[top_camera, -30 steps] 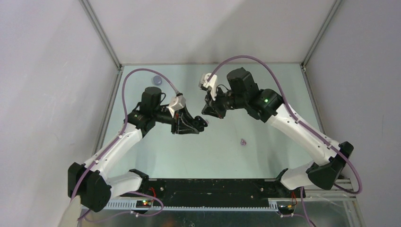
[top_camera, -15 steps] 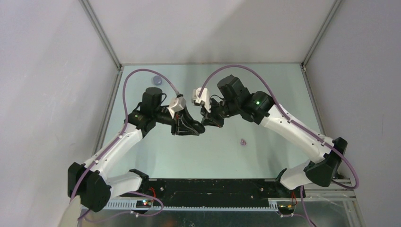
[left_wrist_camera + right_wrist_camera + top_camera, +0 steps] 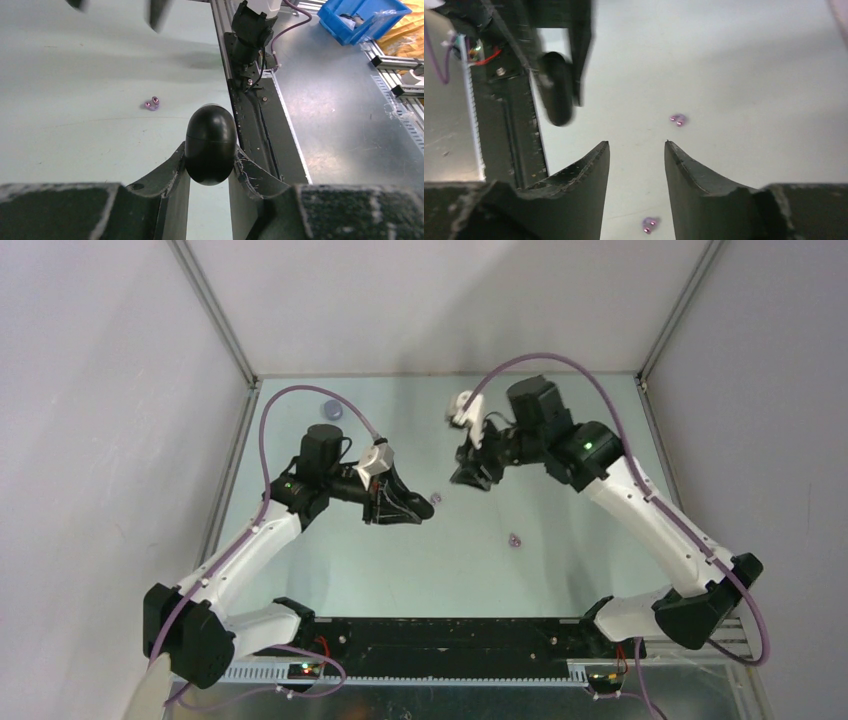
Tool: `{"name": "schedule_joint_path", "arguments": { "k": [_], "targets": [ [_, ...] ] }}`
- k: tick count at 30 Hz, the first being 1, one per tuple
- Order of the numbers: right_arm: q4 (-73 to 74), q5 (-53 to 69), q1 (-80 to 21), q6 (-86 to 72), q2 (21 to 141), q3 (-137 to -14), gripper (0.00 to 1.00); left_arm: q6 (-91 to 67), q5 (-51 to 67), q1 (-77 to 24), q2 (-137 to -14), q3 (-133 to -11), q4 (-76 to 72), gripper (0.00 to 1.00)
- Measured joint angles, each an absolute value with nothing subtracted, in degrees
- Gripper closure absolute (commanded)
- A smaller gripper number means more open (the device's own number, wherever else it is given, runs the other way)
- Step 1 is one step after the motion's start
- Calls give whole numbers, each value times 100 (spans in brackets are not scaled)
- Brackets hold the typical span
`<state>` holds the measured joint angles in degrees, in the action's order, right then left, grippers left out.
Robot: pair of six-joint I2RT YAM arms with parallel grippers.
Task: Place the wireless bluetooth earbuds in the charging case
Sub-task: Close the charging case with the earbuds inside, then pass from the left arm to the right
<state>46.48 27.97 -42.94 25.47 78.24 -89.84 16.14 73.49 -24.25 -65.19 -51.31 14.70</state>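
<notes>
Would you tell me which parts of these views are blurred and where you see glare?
Left wrist view: the case in the left gripper is crisp, with a soft highlight on top; the right gripper at the top edge is blurred. Right wrist view: its fingers are sharp, the earbuds soft, the case smeared. Top view: the right gripper and forearm are blurred, the rest sharp, evenly lit.

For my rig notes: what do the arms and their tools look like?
The left arm and right arm have white shells, black joints and a looping purple cable each. A green light glows on the right arm. The left tool and right tool have black, tapered fingers.
</notes>
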Motion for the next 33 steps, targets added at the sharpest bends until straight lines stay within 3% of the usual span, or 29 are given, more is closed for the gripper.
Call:
{"name": "schedule_joint_path", "arguments": {
  "k": [6, 14, 21, 25, 29, 33],
  "targets": [
    [4027, 3721, -3131, 2102, 7463, -8427, 43, 1470, 7290, -2425, -6521, -5131, 1251, 100],
    [3441, 4648, -3747, 1831, 7319, -7907, 38, 375, 6949, -2425, -6523, -4858, -30, 100],
    [3055, 4635, -4018, 1605, 7749, -7806, 38, -572, 6851, -2425, -6578, -4541, -1085, 100],
    [2978, 4534, -4097, 1546, 7913, -7778, 44, -832, 6871, -2425, -6587, -4499, -1437, 100],
    [2912, 4523, -4143, 1511, 7979, -7778, 60, -1009, 6886, -2425, -6589, -4466, -1636, 100],
    [2882, 4515, -4143, 1509, 7983, -7778, 62, -1059, 6921, -2421, -6591, -4464, -1684, 100]
  ]
}}
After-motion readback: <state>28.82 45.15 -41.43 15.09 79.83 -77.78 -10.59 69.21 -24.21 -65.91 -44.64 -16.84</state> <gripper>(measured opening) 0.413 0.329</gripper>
